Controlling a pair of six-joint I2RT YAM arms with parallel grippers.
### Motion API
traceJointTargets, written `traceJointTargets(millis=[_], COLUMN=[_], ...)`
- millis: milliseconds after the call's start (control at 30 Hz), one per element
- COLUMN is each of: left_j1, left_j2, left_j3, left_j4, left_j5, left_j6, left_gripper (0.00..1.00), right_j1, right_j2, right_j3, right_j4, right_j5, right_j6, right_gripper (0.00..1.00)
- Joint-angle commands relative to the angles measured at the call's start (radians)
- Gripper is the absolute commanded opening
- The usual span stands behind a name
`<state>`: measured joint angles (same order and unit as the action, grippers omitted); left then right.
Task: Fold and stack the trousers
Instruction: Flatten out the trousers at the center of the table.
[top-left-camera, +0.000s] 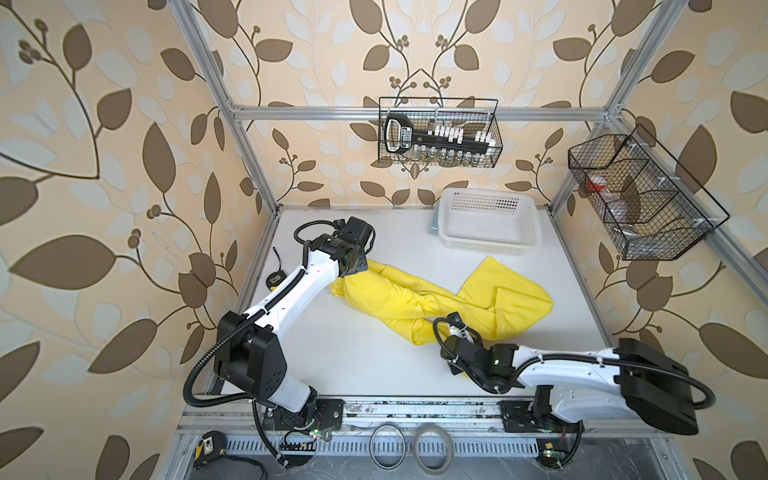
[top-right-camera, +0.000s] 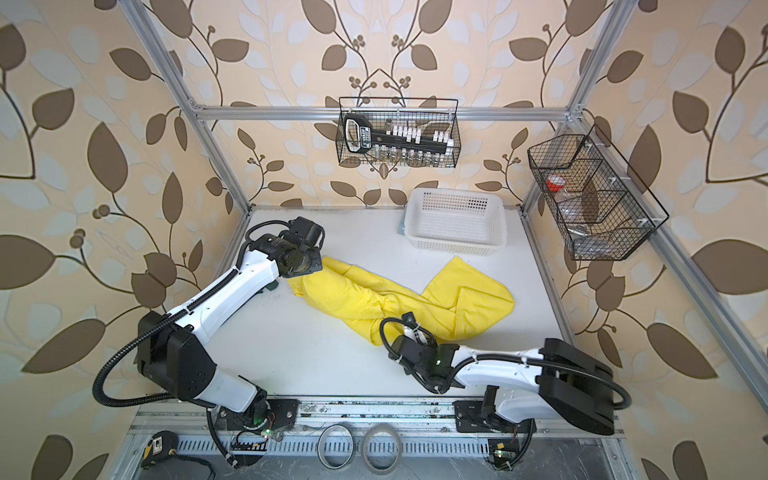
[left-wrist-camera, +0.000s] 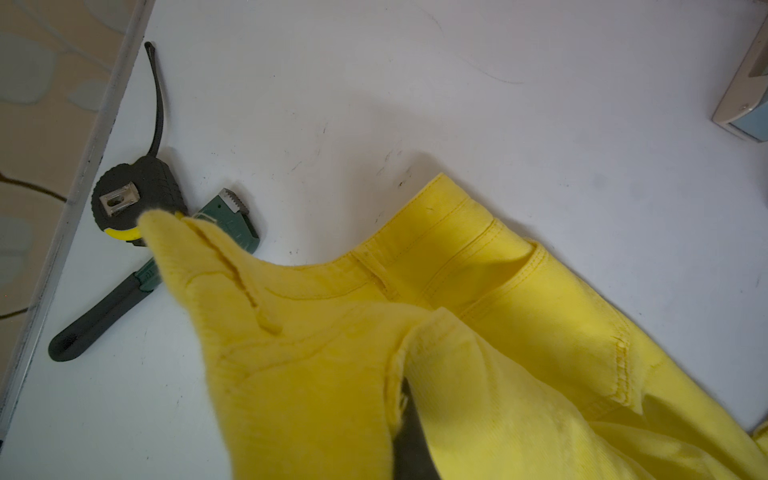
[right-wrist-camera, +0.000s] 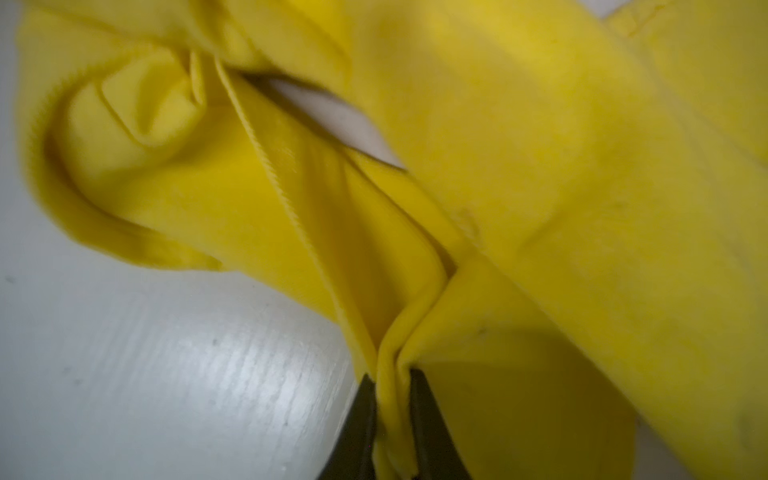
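The bright yellow trousers lie crumpled across the middle of the white table in both top views, waist end towards the left arm and legs twisted towards the right. My left gripper is shut on the waist end, and cloth drapes over it so only one dark finger shows. My right gripper is shut on a pinched fold at the near edge of a leg, just above the table. In the top views both sets of fingertips are hidden under the wrists.
A white perforated basket stands at the back right. A black tape measure and a green pipe wrench lie by the left table edge, next to the waist end. Wire baskets hang on the frame.
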<state>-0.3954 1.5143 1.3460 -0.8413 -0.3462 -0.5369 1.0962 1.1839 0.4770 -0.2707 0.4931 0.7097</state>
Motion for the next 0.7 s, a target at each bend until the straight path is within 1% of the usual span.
traceJointTargets(millis=[0,100,200,333,433,467,533,600,667], left_j1=[0.019,0.035,0.049,0.060,0.078,0.084,0.098,0.108,0.113], left_j2=[-0.032,-0.030,-0.031,-0.028,-0.037,-0.043,-0.051,-0.063,-0.068], left_j3=[0.034,0.038,0.043,0.055,0.050,0.044,0.036,0.027,0.018], left_j4=[-0.002,-0.005,-0.004,-0.017,-0.026,-0.025,-0.032,-0.037,-0.038], left_j5=[-0.059,-0.082,-0.095,-0.141,-0.172,-0.186,-0.201,-0.201,-0.197], left_j6=[0.034,0.050,0.064,0.088,0.109,0.116,0.124,0.128,0.131], left_gripper=[0.00,0.00,0.00,0.00,0.00,0.00,0.00,0.00,0.00], right_j1=[-0.088,-0.218,-0.404,-0.660,-0.854,-0.920,-1.043,-1.173,-1.268], right_j2=[-0.211,-0.413,-0.528,-0.552,-0.544,-0.540,-0.536,-0.524,-0.497], right_j3=[0.041,0.084,0.163,0.303,0.391,0.405,0.408,0.395,0.371], right_j4=[-0.103,-0.199,-0.276,-0.356,-0.386,-0.387,-0.356,-0.316,-0.276], right_j5=[-0.028,-0.062,-0.137,-0.204,-0.165,-0.124,-0.084,-0.096,-0.124], right_j6=[-0.006,-0.047,-0.121,-0.244,-0.326,-0.335,-0.349,-0.334,-0.310], right_gripper=[0.00,0.00,0.00,0.00,0.00,0.00,0.00,0.00,0.00])
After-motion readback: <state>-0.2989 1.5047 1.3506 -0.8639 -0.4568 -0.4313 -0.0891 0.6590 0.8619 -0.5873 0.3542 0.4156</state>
